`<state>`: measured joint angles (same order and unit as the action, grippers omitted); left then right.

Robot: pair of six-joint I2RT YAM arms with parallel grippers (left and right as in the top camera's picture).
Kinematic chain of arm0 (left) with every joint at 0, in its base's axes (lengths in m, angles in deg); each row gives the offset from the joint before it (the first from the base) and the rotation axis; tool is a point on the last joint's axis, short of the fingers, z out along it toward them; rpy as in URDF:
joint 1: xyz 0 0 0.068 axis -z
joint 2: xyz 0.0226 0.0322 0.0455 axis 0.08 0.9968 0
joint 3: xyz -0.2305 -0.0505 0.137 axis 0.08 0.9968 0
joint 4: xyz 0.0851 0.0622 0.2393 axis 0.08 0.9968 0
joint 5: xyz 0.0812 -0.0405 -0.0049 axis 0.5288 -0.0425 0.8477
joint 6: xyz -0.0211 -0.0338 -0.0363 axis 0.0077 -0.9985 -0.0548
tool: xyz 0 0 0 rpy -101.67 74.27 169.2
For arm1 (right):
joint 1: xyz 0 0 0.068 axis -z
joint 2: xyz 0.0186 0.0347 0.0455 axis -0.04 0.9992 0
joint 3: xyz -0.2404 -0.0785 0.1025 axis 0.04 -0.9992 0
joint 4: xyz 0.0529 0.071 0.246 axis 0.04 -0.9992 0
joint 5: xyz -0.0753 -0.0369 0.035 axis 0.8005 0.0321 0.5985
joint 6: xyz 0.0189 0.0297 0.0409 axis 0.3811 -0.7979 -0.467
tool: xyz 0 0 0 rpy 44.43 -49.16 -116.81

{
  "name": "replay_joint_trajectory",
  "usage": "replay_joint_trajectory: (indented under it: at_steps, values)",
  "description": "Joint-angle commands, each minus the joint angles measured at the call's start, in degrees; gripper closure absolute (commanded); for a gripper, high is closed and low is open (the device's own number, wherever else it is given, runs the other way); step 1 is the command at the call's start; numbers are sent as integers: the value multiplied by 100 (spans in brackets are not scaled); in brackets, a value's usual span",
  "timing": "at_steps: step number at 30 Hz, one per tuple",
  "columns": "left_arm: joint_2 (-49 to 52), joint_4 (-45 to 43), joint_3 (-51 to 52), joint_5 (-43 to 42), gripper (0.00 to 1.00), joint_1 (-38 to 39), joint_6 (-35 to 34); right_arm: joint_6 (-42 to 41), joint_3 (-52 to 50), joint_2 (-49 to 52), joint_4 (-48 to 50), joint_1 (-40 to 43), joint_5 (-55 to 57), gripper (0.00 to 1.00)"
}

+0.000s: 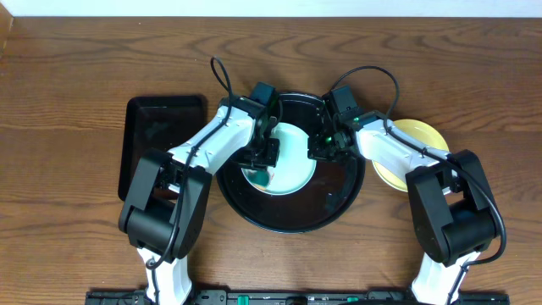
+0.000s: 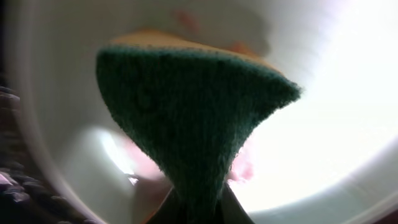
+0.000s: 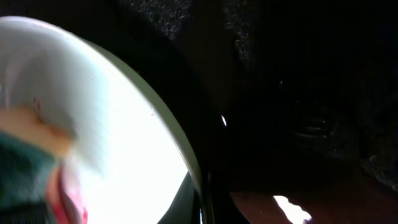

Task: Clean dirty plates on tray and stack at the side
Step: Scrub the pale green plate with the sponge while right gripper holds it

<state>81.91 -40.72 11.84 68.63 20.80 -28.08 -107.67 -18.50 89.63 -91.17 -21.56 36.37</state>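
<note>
Round tray: glossy black, at the middle of the table, nearest the arm bases, with a mint plate in it.
Sponge: green scouring face, yellow back, pressed on the plate's left half.
Left gripper: jaws clamped on the sponge's narrow end, which bunches where they pinch it.
Mint plate: lies inside the round tray. Pink-red smears show just beside the sponge, so I judge the wiping unfinished.
Right gripper: jaws together at the plate's right rim. In the right wrist view the rim runs straight into them, so it looks pinched to steady the plate.
Yellow plate: on the bare table just right of the tray, partly under the right arm, and apparently already put aside.
Rectangular tray: black, left of the round tray, apart from the work.
Third plate: not to be made out.
Risk, slip: the rim hold is thin, so a hard sideways scrub could pull the plate free and skate it across the glossy tray.
Risk, tilt: pressing near the left edge while the right side is held could tip the plate.
Risk, residue: the pinched sponge touches with a small patch and could miss smears near the rim.
Risk, stacking: the right arm overhangs the yellow plate and could knock it when the mint plate is carried over.
</note>
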Motion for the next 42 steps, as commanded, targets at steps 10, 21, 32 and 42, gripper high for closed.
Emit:
replay_joint_trajectory:
  at_steps: [10, 21, 32, 42]
  values:
    - [96, -1360, 15, 42, 93, 31, -308, -87, -105, 297, -122, -101, 33, 99]
    - [83, -26, 13, 1488, 93, 35, -1047, -87, -105, 297, -120, -98, 33, 99]
    - [63, -907, 13, -824, 92, 35, 31, -87, -105, 297, -107, -98, 33, 99]
    - [229, -1897, 15, 1974, 92, 35, 11, -87, -105, 297, -107, -98, 33, 99]
